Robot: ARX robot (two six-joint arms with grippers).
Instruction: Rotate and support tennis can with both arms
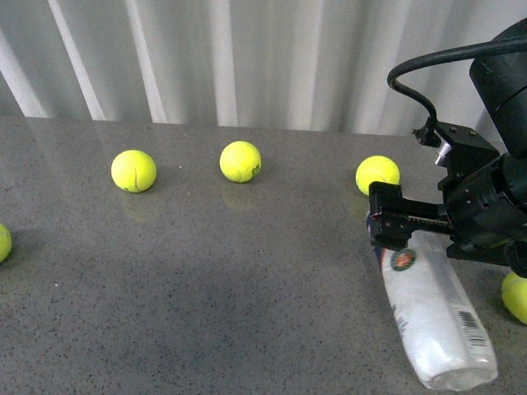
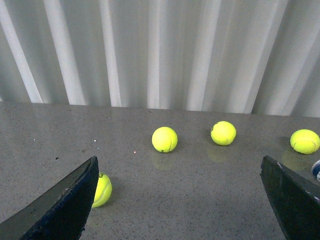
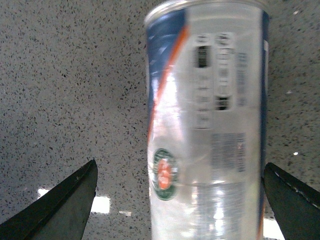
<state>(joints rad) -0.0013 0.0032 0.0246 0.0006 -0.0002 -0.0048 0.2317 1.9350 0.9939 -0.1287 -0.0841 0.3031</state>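
Tennis can [image 3: 207, 125] lies inside wide-spread right gripper [image 3: 180, 167]

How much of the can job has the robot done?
Barely begun. The can lies on its side. The right gripper is open with the can between its fingers, not gripping. The left gripper is open, away from the can, and has yet to help.
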